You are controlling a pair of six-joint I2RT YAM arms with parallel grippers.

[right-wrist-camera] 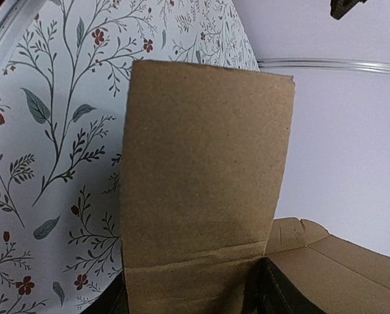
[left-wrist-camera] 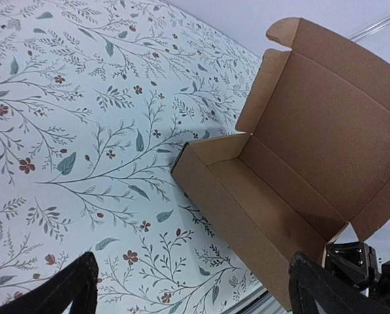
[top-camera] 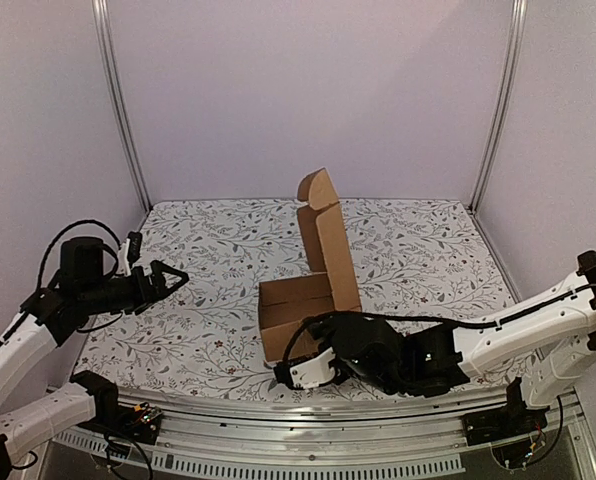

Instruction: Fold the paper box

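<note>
The paper box [top-camera: 309, 299] is brown cardboard and stands mid-table as a shallow tray with its lid upright at the right side. My left gripper [top-camera: 174, 279] is open and empty, well left of the box. In the left wrist view [left-wrist-camera: 194, 284] the box [left-wrist-camera: 293, 157] lies ahead to the right, and its inside is empty. My right gripper [top-camera: 304, 367] is at the box's near wall. In the right wrist view [right-wrist-camera: 192, 294] a cardboard flap [right-wrist-camera: 205, 163] stands face-on between the fingers [right-wrist-camera: 283, 291], which sit against its two side edges.
The floral tablecloth [top-camera: 208, 250] covers the table. Metal frame posts [top-camera: 120, 100] stand at the back corners, with white walls behind them. A metal rail [top-camera: 308, 410] runs along the near edge. The right arm [top-camera: 498, 340] reaches in low from the right.
</note>
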